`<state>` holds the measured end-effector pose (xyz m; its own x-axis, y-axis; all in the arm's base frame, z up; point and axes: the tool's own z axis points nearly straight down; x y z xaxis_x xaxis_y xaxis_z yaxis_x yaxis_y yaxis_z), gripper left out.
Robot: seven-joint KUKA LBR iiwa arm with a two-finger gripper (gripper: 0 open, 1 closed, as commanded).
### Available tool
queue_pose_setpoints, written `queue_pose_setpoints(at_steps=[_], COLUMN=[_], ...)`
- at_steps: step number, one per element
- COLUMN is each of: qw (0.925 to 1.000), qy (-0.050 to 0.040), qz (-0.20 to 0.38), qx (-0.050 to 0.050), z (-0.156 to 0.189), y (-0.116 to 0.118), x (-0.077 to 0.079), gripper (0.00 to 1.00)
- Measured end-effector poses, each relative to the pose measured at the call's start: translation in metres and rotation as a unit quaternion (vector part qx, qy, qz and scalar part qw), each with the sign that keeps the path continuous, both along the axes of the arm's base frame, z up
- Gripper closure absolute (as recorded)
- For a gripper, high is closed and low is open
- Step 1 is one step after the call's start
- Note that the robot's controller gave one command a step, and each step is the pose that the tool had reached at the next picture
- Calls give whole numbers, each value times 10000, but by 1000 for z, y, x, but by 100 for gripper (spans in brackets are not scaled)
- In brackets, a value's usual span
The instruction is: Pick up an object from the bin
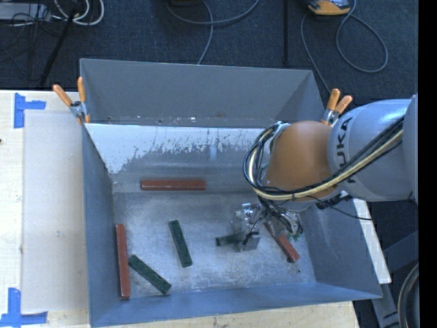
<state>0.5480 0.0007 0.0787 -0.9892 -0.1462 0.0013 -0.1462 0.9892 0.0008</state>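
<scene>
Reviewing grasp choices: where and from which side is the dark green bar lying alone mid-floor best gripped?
Probably at mid-length of the dark green bar, coming straight down from above and closing across its narrow width. It lies flat on the bin floor, long and thin, with bare floor along both long edges.

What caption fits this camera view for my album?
Robot claw down in the grey bin, beside a short red stick.

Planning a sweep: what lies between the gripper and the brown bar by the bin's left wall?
Camera view: a steep green bar and a flatter green bar.
</scene>
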Motion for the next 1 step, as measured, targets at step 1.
queue_pose_setpoints(at_steps=[1], qw=[9981], qy=[-52], qz=[609], qx=[-2], z=[132], y=[13], x=[0], gripper=[100])
